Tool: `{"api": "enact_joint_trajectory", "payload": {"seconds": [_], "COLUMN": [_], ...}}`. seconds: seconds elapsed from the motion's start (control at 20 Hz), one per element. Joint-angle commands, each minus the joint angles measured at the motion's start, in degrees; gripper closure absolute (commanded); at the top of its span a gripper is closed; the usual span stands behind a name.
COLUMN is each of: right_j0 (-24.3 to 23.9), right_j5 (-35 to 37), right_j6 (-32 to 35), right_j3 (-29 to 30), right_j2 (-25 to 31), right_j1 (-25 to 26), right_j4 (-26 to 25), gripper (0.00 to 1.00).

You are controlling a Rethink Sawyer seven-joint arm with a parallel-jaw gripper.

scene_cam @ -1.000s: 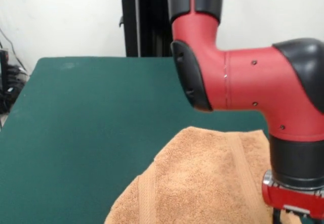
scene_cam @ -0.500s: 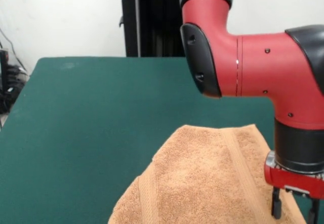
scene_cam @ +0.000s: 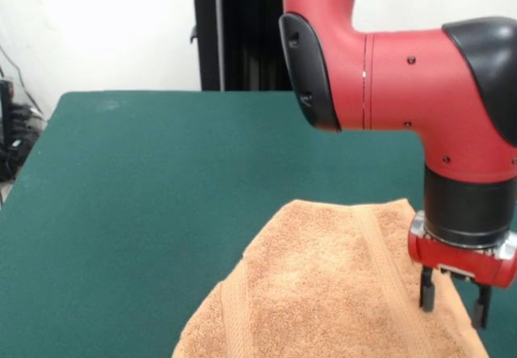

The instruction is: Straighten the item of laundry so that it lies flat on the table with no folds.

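Front view only. The towel (scene_cam: 323, 289) lies in the lower centre and lower right of the frame, on the dark green table (scene_cam: 145, 196), and runs off the bottom edge. It is not flat: its upper edge sits raised as a rounded hump, and a fold line descends from the left shoulder of that hump towards the bottom of the frame. 2 flat woven bands show, 1 running down the lower left portion and 1 running diagonally from the top of the hump down to the right.

The arm (scene_cam: 404, 75) enters from the top and fills the upper right of the frame. The gripper (scene_cam: 453, 305) hangs at the lower right, over the towel's right-hand portion. Its 2 dark fingers (scene_cam: 427, 292) point downward and stand apart, with a clear gap between them and towel surface visible in that gap. No cloth is pinched between the jaws. Whether the fingertips touch the terry or hover just above it cannot be told from this angle. The diagonal band passes just left of the left-hand finger.

A black stand (scene_cam: 234, 35) stands behind the table at top centre.
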Motion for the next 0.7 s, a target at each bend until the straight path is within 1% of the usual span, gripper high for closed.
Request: {"api": "enact_joint_trajectory", "payload": {"seconds": [0.05,0.3,0.45,0.55,0.7], "right_j0": [0.5,-0.35,-0.77,-0.53,-1.09], "right_j5": [8.39,9.9,10.97,11.95,10.78], "right_j6": [12.31,10.43,9.8,10.06,9.27], "right_j3": [14.29,20.44,22.96,23.79,24.86], "right_j2": [1.87,1.78,1.0,-0.44,-1.43], "right_j1": [-3.52,-8.45,-10.83,-11.86,-11.68], "right_j4": [1.92,1.38,0.83,0.08,-1.0], "gripper": [0.0,0.0,0.0,0.0,0.0]}}
